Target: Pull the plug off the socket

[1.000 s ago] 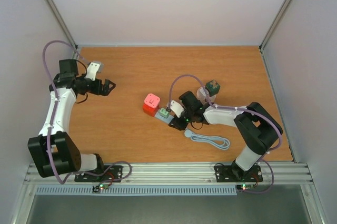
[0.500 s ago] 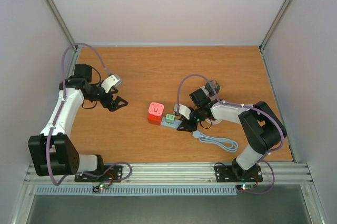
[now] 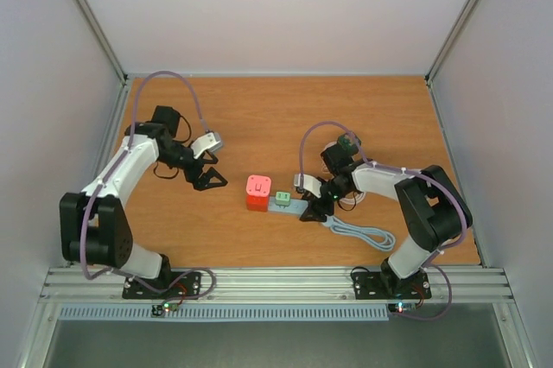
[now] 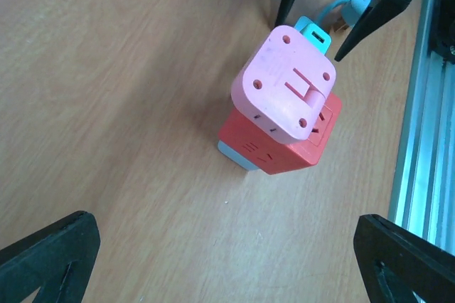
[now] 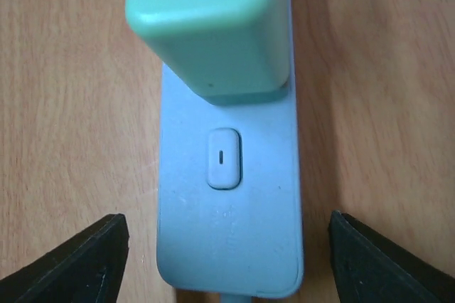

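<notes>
Left hand point(image 3: 210, 180), open, has neared the red plug point(image 4: 284, 104); right hand point(image 3: 302, 207), open, straddles the strip point(image 5: 227, 196); plug still seated.

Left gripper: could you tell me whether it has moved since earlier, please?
Yes. The left gripper has swung right and nearer, away from the table's left edge, toward the socket cube.

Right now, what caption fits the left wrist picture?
Open left hand facing the pink and red plug on the wooden table.
</notes>
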Controlling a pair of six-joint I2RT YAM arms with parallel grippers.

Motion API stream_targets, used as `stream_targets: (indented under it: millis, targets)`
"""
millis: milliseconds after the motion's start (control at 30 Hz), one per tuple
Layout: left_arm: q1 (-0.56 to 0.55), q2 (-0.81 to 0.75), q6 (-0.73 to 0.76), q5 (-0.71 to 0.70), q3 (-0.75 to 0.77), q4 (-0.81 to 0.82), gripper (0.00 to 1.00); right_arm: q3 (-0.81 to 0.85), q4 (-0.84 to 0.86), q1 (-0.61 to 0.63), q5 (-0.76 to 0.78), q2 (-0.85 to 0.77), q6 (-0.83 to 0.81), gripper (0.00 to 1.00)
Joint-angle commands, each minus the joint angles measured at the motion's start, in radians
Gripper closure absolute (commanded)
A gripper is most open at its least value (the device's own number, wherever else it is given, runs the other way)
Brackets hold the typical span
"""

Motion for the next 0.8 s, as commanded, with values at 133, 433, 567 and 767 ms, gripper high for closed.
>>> stream_targets:
  millis: [133,433,567,767]
  targets:
    - [-0.044,0.144,0.021,0.08,0.11,-0.027,0.0,0.043,-0.035,-0.017,-0.057,-0.078,0.101,0.01]
    - [-0.128,0.348,-0.005,0.195,0.264,-0.097,0.07,0.098,-0.007,-0.016,-0.163,-0.154,0.261,0.02]
    - [-0.159,0.418,-0.017,0.219,0.311,-0.132,0.09,0.105,0.0,-0.015,-0.171,-0.161,0.3,0.02]
    - [-0.192,0.493,0.014,0.219,0.315,-0.185,0.12,0.104,-0.009,-0.014,-0.163,-0.169,0.327,0.02]
